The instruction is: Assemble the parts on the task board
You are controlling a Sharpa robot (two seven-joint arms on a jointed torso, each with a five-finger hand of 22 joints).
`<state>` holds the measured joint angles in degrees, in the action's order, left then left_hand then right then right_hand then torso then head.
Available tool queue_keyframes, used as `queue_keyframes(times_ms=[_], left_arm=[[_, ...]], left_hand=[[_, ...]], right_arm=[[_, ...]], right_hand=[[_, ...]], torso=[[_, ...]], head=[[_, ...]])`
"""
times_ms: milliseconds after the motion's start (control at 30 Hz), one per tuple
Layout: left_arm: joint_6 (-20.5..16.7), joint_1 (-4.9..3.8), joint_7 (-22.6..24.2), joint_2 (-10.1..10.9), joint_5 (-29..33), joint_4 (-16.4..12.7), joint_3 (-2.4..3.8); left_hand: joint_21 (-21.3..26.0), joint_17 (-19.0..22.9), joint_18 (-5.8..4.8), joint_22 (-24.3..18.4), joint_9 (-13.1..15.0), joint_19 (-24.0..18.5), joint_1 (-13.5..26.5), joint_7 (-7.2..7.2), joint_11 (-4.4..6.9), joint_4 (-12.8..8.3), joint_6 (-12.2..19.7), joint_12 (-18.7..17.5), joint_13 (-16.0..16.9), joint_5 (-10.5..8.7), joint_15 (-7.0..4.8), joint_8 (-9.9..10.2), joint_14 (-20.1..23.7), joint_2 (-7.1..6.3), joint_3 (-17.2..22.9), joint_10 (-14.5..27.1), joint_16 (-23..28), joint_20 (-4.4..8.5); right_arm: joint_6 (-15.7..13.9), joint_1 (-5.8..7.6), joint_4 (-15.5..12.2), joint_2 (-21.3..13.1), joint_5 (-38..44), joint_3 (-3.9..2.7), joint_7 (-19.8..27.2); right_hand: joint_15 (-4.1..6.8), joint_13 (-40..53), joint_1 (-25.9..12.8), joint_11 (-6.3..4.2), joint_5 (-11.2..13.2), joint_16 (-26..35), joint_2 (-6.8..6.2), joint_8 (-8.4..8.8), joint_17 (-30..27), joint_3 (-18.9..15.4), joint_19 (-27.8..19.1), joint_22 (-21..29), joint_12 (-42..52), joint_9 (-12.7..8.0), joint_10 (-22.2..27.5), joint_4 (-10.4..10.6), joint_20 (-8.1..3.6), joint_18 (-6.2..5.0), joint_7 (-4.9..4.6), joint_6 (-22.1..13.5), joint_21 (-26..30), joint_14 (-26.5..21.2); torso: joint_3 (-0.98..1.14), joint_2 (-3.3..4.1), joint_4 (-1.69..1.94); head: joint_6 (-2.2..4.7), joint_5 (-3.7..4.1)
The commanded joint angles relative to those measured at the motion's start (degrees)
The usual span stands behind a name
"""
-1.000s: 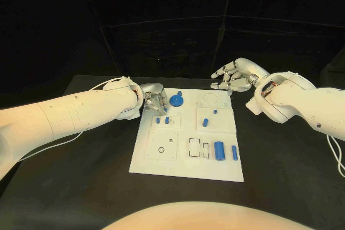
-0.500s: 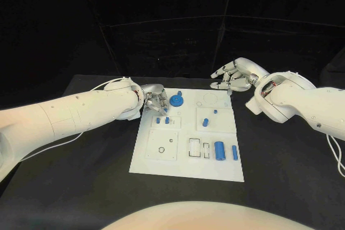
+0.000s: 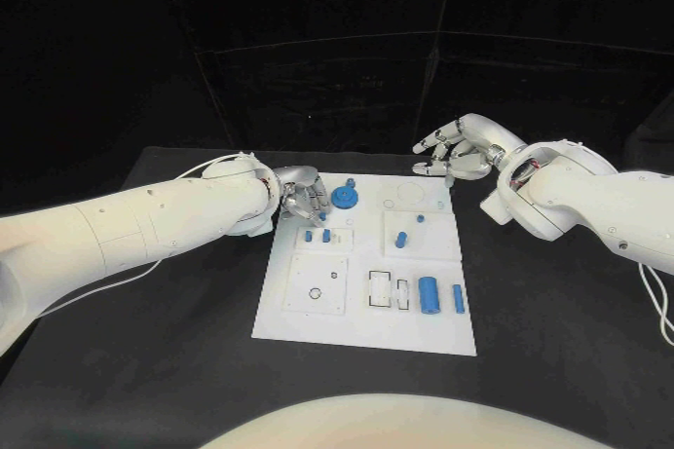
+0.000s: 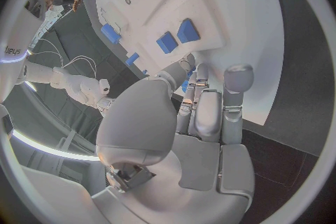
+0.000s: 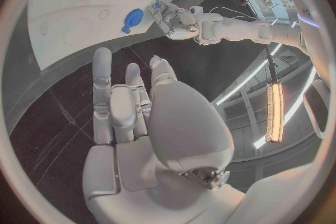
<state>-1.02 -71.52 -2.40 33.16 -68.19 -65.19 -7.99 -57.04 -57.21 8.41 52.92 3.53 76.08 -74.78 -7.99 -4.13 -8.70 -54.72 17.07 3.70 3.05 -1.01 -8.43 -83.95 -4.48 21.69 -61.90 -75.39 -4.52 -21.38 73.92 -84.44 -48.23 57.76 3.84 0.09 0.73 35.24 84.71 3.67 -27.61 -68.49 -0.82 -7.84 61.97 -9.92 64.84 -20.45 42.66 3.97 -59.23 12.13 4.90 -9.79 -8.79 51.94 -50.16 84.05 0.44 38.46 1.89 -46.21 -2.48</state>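
Round blue knobbed part point(image 3: 347, 195), board's 11 o'clock, being crowded by silver left hand point(image 3: 301, 198), grasp cannot be told; a nudge risks toppling it; right hand point(image 3: 457, 149) being held loosely spread, empty

Black table point(image 3: 168, 361) carries the white task board point(image 3: 317, 322), seemingly flat.

The task board point(image 3: 326, 318) lies at the middle of the counter point(image 3: 168, 361). On the board, a round part point(image 3: 347, 196) stands at 11 o'clock, two small parts point(image 3: 318, 236) sit just nearer at 10 o'clock, one part point(image 3: 402, 240) lies near the centre, and two long parts point(image 3: 439, 295) lie side by side at 4 o'clock. The left robot hand point(image 3: 302, 198) is at the board's 10 o'clock edge, just beside the round part. The right robot hand point(image 3: 457, 149) hangs beyond the board's 1 o'clock corner.
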Motion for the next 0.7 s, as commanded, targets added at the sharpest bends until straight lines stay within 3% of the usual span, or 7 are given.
queue_keyframes(times_ms=[33,100,233,467,600,700], left_arm=[[-0.99,-0.05,-0.03,0.23,-0.02,0.03,0.03],[-1.48,-0.05,0.15,0.46,0.1,0.1,0.03],[-2.55,-0.05,0.6,1.13,0.49,0.22,0.04],[-5.34,-0.1,3.0,4.01,4.1,-0.75,0.11],[-9.44,-0.25,9.72,6.79,14.92,-1.9,0.27],[-11.4,-0.42,16.47,8.84,26.81,-2.88,0.37]], left_hand=[[0.77,0.43,-0.3,-0.75,0.05,-0.46,0.1,-0.07,-0.29,-0.1,0.92,-0.92,-0.15,-0.28,0.44,0.7,-0.51,-0.83,0.4,1.23,0.48,-0.57],[1.85,0.15,-0.09,-1.82,0.11,-1.04,0.31,-0.13,-0.58,-0.15,1.23,-1.57,-0.16,-0.28,0.66,1.02,-0.47,-1.07,0.37,2.12,0.34,-0.72],[3.6,1.37,0.23,-3.5,0.19,-2.01,0.53,-0.36,-1.11,-0.26,1.42,-2.71,-0.15,-0.28,1.08,1.4,-0.06,-1.37,0.17,3.87,0.92,-1.07],[3.83,1.49,0.28,-3.65,0.26,-2.13,0.65,-0.62,-1.2,-0.25,1.23,-2.85,-0.07,-0.28,1.18,1.43,0.0,-1.41,0.01,4.01,0.96,-1.21],[4.06,1.4,0.37,-3.79,0.61,-2.14,1.37,-1.14,-1.27,0.17,-0.9,-1.95,0.26,-0.27,1.29,0.54,-0.07,-1.26,-0.31,1.98,0.83,-1.39],[6.5,3.8,0.86,-6.25,0.78,-3.39,2.34,-1.5,-1.45,0.76,-2.38,-1.71,0.26,-0.25,1.46,-0.07,0.66,-1.13,-0.71,1.34,2.02,-1.55]], right_arm=[[2.42,0.11,0.16,-0.11,1.9,-0.03,-1.78],[3.96,0.11,0.31,-0.13,3.69,-0.03,-2.52],[6.76,0.09,0.53,-0.17,8.11,-0.03,-3.87],[10.38,-0.03,0.97,-0.32,18.87,-0.01,-6.29],[11.63,-0.48,0.94,-0.43,25.01,0.01,-7.29],[11.81,-1.09,0.76,-0.49,28.95,0.03,-7.62]], right_hand=[[0.19,-4.03,1.48,0.18,1.09,0.93,-0.14,-0.59,-0.75,0.31,0.61,0.19,-4.72,0.1,1.16,0.37,0.13,-0.75,-0.11,0.32,0.32,0.34],[-0.03,-8.34,2.85,0.51,2.61,1.28,-0.45,-0.92,-0.99,0.76,1.02,0.21,-9.33,0.05,0.44,0.43,0.09,-0.73,-0.13,1.4,0.3,0.61],[0.52,-12.61,5.54,-0.16,4.85,0.86,-0.15,-2.11,-0.43,2.5,1.32,0.06,-14.07,0.27,-0.53,-0.04,-0.22,-0.79,0.39,4.23,0.03,0.99],[0.45,-19.15,7.9,-0.02,9.66,-1.85,-1.07,-1.8,2.69,4.96,1.67,-0.7,-21.77,-0.1,-3.13,-0.04,-0.32,-0.79,0.58,6.23,-1.18,1.84],[0.51,-21.34,8.76,-0.06,13.78,-3.2,-1.19,-0.97,4.17,6.28,1.69,-1.1,-24.33,-0.18,-3.79,0.01,-0.32,-0.75,0.96,6.85,-1.79,2.14],[0.37,-22.92,9.04,0.0,14.81,-4.15,-1.5,-0.32,5.2,7.26,1.65,-1.42,-26.05,-0.19,-4.09,0.18,-0.26,-0.74,0.95,7.25,-2.27,2.32]], torso=[[-0.02,-0.03,0.04],[-0.01,-0.03,0.05],[0.01,-0.1,0.08],[-0.03,-0.09,0.04],[0.01,-0.17,-0.03],[-0.04,-0.14,0.04]], head=[[0.0,0.04],[-0.03,0.04],[0.15,0.09],[0.35,0.41],[0.63,1.16],[0.96,2.33]])
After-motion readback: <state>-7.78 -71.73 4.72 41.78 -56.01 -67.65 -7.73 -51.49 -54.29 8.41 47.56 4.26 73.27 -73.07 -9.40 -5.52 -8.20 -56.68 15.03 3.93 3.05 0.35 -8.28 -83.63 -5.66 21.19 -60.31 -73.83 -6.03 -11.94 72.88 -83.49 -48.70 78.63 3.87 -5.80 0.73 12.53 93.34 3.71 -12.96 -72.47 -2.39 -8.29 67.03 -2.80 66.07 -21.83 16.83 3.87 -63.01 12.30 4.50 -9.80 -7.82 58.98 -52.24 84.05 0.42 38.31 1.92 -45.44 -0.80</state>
